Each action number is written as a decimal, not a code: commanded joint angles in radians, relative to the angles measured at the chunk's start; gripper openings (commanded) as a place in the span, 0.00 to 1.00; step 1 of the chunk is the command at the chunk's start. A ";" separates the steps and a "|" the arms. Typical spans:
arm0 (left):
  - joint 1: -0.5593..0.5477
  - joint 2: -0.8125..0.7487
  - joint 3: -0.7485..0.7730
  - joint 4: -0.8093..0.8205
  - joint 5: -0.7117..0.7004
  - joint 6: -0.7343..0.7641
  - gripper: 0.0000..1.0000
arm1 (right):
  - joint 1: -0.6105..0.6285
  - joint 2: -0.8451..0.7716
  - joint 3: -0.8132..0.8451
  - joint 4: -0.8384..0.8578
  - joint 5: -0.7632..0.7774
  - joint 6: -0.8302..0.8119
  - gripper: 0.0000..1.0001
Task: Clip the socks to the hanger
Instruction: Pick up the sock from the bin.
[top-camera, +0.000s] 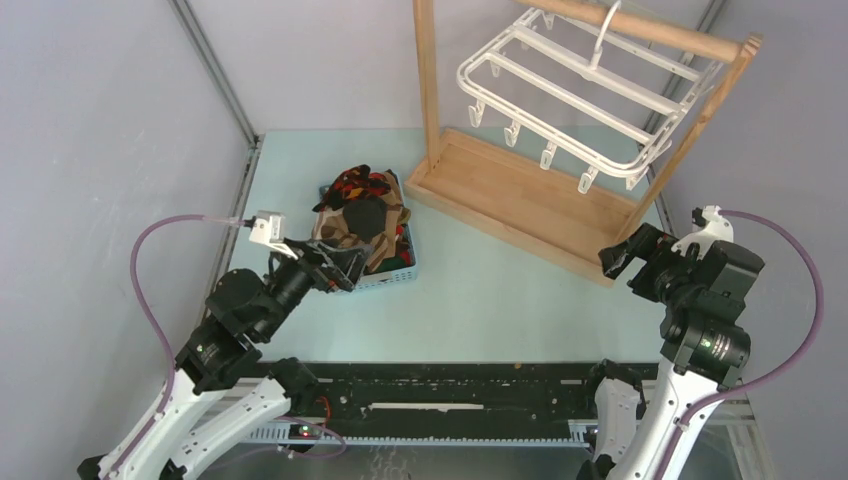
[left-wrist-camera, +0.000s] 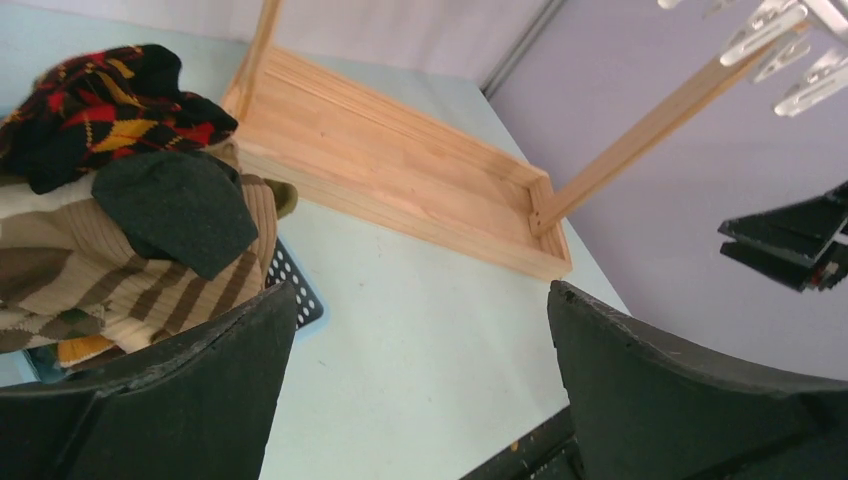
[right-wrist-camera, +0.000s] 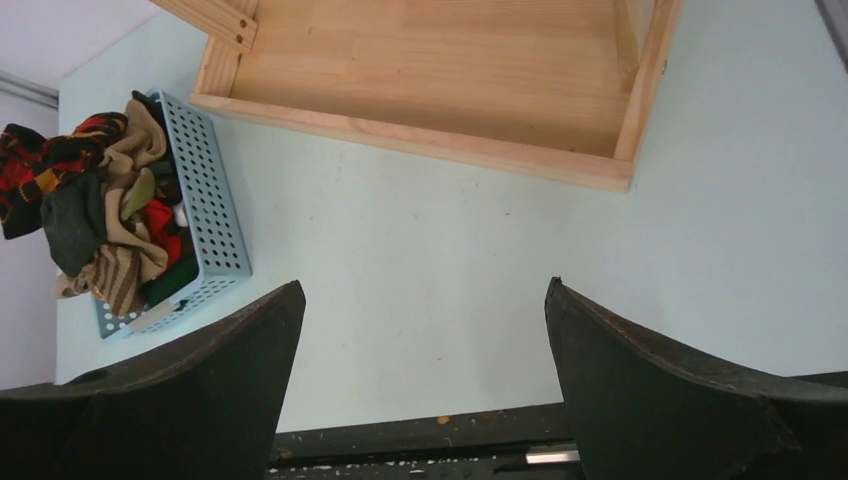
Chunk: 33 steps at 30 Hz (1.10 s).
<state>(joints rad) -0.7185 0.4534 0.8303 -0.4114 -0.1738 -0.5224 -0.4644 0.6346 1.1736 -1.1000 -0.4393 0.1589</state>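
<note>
Socks (top-camera: 362, 215) lie heaped in a blue basket (top-camera: 400, 276), right at the left gripper (top-camera: 348, 268), its fingers spread wide and empty. The right gripper (top-camera: 618, 256) is equally agape above the table (top-camera: 490, 300). Farther back, the hanger (top-camera: 580, 90) hangs on the wooden stand (top-camera: 510, 200).

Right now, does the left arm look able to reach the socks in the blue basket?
Probably yes. The left gripper is open at the near edge of the basket. The socks are heaped above the rim just ahead of it, and nothing visible lies between them.
</note>
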 joint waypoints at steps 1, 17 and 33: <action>-0.018 -0.002 0.004 0.062 -0.096 0.021 1.00 | -0.023 0.011 0.042 -0.008 -0.073 -0.012 0.99; 0.012 0.177 0.107 -0.056 -0.106 0.073 1.00 | -0.001 -0.005 -0.092 -0.027 -0.717 -0.648 1.00; 0.589 0.770 0.575 -0.294 0.180 0.275 0.85 | 0.102 0.045 -0.205 0.014 -0.619 -0.759 1.00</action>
<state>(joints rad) -0.1452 1.1278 1.2472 -0.6456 0.0074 -0.4168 -0.3660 0.6697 0.9695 -1.1229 -1.0554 -0.5728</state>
